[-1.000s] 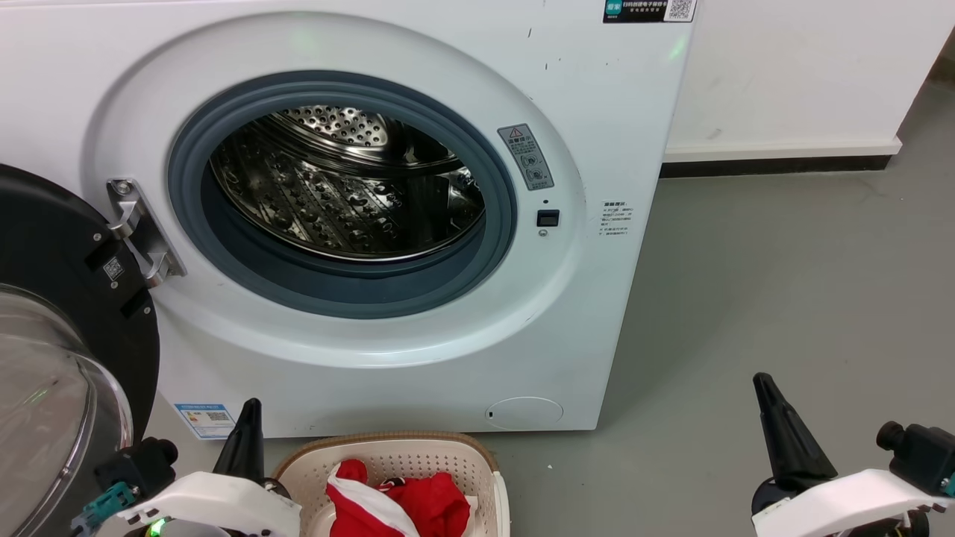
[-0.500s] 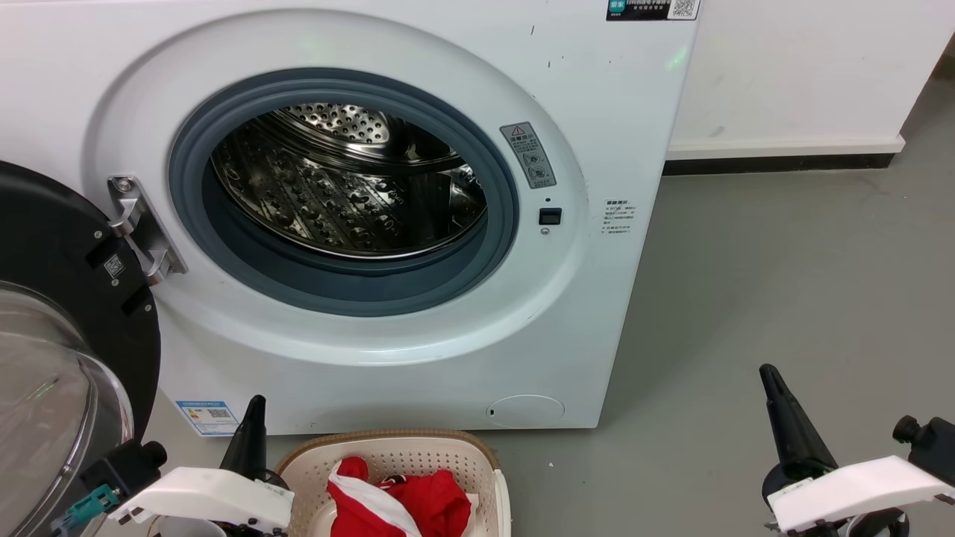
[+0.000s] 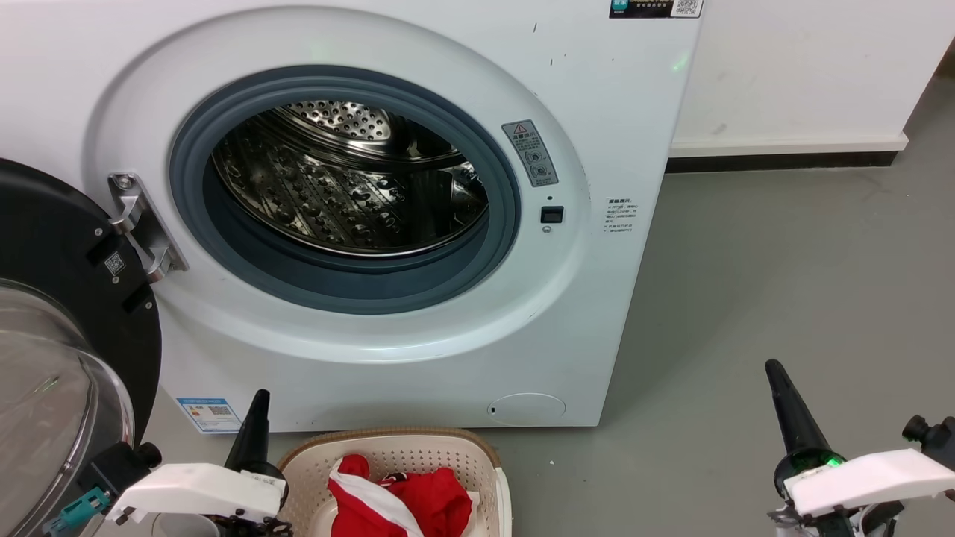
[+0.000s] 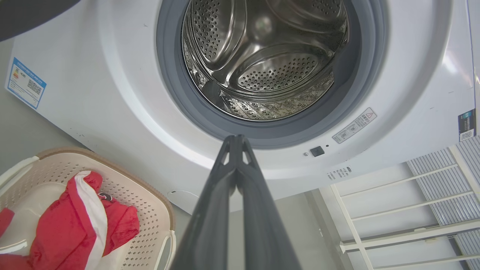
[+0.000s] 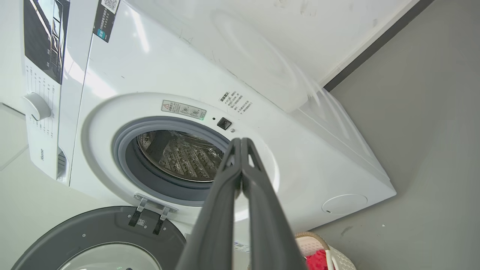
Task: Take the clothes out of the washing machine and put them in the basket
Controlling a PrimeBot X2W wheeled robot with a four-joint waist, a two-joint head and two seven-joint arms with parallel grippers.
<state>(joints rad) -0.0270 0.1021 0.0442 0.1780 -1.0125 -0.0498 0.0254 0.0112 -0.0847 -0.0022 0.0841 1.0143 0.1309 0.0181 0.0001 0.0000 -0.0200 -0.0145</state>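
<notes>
- Since a second ago: my left gripper (image 3: 260, 395) and right gripper (image 3: 774, 369) have each edged slightly up and to the right in the head view. The whole picture has shifted a little the same way, so the camera moved too. The clothes (image 3: 403, 500) lie as before in the basket (image 3: 395, 435).
- Left gripper: fingers (image 4: 213, 210) pressed together to the tip, holding nothing, aimed at the washing machine (image 3: 418, 373) below its porthole.
- Right gripper: fingers (image 5: 262, 210) likewise closed tip to tip, empty, aimed toward the porthole's rim.
- Clothes, location: red bundle with a white band, inside the basket, which stands on the floor just before the washing machine.
- Clothes, relative to my fingers: just right of and below my left fingertips, apart from them. They are well apart from my right gripper, on its left.
- Clothes, orientation: the white band slants from a raised peak at upper left down to lower right in the head view. The bottom edge cuts the bundle, so I cannot tell its long axis.
- Drum (image 3: 351, 186): shiny perforated steel.
- Door (image 3: 74, 246): swung open at my left.
</notes>
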